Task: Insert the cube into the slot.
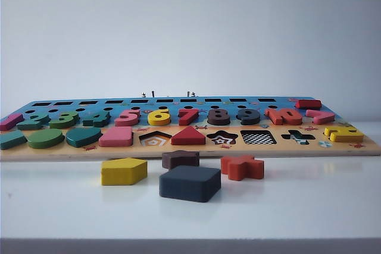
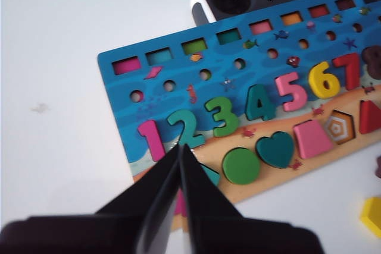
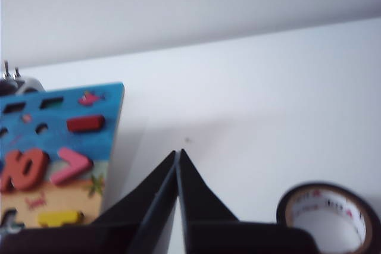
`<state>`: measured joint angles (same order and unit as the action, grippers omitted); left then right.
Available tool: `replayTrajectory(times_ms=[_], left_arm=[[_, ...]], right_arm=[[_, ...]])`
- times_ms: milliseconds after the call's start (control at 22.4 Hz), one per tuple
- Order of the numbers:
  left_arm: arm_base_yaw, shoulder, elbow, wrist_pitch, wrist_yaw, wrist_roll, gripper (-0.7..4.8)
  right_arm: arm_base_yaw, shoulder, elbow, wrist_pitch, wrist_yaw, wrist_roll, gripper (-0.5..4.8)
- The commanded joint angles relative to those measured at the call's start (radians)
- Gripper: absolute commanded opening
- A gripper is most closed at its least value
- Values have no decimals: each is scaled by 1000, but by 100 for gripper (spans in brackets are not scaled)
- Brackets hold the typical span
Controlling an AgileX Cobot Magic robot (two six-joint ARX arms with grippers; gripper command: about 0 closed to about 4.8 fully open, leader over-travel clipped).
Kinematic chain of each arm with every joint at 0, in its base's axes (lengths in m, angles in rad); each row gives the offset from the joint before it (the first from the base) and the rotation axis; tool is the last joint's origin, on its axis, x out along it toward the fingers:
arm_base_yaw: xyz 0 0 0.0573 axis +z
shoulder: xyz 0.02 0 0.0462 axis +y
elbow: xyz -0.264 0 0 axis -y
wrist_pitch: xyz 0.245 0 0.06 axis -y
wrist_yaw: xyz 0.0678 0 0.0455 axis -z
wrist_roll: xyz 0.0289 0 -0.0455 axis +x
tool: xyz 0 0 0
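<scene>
With both our left claw point(image 2: 180, 150) and right claw point(image 3: 177, 154) closed and empty, the cube point(image 1: 190, 183) on the table at seven o'clock of the slot point(image 1: 258, 137) risks being nudged aside unless we open wide first.

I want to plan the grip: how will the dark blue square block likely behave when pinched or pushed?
The cube looks like rigid painted wood, so it should not flex in a pinch. Lying flat on the white table, it will probably slide rather than tip or roll. Its rounded corners and smooth finish may let narrow fingertips slip.
</scene>
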<state>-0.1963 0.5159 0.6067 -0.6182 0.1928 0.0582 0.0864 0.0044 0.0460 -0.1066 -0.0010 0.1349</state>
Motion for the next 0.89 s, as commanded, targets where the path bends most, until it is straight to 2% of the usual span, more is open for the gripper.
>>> replayTrajectory(times_ms=[45,313,403,537,895], left_arm=[[-28,46,61,-60,48,2,17],[-68,127,158,-161,105,2,17],[-82,165,205,-204,159,1,17],[-92,195,242,-247,185,1,17],[-95,312,379,-397,280,2,17]], right_arm=[[3,-2,47,24,-2,7,-3],[4,1,119,24,-2,56,-3],[21,61,166,29,-3,56,-3],[56,154,224,14,-2,56,-3],[256,479,453,-14,-3,47,-3]])
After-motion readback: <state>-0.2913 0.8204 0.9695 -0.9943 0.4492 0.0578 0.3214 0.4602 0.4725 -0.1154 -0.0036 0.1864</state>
